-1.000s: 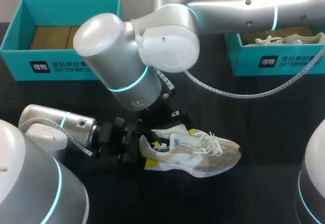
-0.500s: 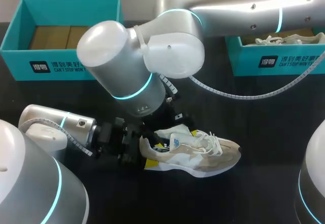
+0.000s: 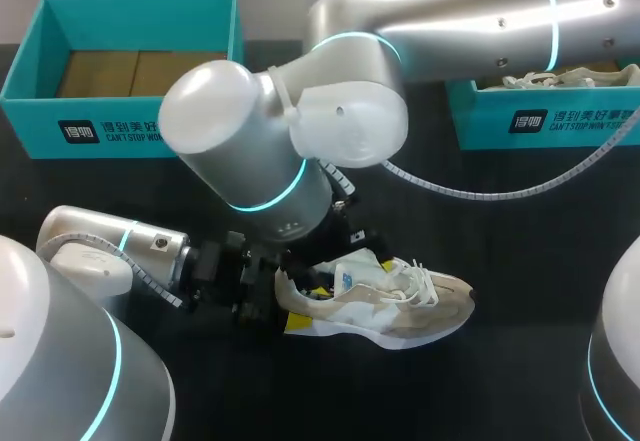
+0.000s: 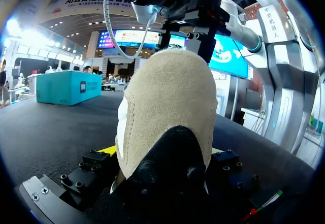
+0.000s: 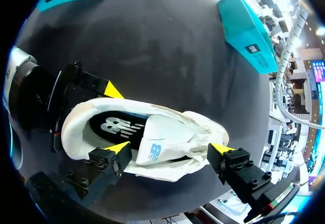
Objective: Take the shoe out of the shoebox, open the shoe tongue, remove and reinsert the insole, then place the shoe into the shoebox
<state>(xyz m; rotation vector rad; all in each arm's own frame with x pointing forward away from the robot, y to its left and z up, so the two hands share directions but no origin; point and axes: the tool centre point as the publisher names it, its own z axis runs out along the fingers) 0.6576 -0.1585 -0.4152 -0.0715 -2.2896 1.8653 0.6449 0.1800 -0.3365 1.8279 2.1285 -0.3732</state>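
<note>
A beige and white sneaker (image 3: 400, 306) lies on its sole on the dark table, toe to the right. My left gripper (image 3: 303, 304) comes in low from the left and is shut on the heel (image 4: 167, 107), one finger on each side. My right arm reaches over from the upper right, and its gripper (image 3: 350, 261) hangs open just over the shoe's mouth. In the right wrist view its own gripper (image 5: 169, 148) straddles the white tongue (image 5: 162, 142) without touching it. The dark insole (image 5: 114, 127) shows inside the shoe.
A teal shoebox (image 3: 120, 131) with a brown cardboard floor stands at the back left. A second teal box (image 3: 540, 116) at the back right holds another shoe (image 3: 560, 76). The right arm's grey cable (image 3: 480, 189) loops over the table behind the sneaker.
My right arm has sunk a little and shifted right, bringing its gripper closer over the shoe's mouth. The sneaker and the left gripper have stayed put.
</note>
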